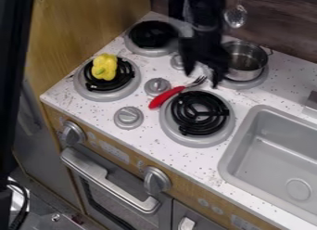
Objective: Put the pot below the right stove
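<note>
probably the pot (245,63) must be gripped first. it stands upright on the back right burner (250,83), close to the back edge of the worktop (291,80), and it is not lifted. the gripper (201,79) hangs in front of the left side of the pot, with its jaws spread and nothing pinched between them. whether one jaw touches the pot wall, it is not possible to tell.

the front right burner (199,113), nearer to the front edge and beside the sink (272,150), seems to be the place meant for the pot, though the task words leave some doubt.

from here, several things could go wrong. if the gripper goes down where it is, it may press on the fork (178,92), which lies with its tines under the jaws and its red handle beside the front right burner. if the jaws come at the rim from a bad side, they may only push the pot toward the back wall (285,32). a grip on one side of the rim may let the pot tilt, and if it is carried low, its bottom may drag the fork onto the coil and then sit crooked.
</note>
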### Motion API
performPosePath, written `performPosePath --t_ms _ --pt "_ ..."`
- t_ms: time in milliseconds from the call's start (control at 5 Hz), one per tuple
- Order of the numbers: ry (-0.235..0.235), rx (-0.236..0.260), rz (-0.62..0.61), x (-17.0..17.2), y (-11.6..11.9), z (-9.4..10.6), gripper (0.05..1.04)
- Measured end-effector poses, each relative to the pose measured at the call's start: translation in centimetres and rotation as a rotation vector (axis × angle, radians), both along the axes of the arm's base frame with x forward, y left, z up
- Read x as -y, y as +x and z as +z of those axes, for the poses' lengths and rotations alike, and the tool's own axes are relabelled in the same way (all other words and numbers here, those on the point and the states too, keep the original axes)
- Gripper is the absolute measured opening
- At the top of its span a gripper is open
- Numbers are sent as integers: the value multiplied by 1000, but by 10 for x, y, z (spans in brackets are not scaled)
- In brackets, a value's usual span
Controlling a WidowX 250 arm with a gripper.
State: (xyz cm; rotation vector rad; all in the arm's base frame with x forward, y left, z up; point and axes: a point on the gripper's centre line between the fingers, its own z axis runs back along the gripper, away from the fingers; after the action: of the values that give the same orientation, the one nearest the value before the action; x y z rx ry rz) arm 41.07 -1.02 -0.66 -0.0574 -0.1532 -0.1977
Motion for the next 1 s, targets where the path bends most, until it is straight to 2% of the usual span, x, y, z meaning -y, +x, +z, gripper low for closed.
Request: performPosePath --t_ms 200,400,600,800,1000 --pt "-63 107 -182 43 10 1 1000" --pt "-108 205 -306 76 23 13 1000" --pt "-119 243 -346 86 39 10 1000" --pt "-85 283 -371 84 54 16 1000" --pt "-60 277 -362 80 64 4 1000"
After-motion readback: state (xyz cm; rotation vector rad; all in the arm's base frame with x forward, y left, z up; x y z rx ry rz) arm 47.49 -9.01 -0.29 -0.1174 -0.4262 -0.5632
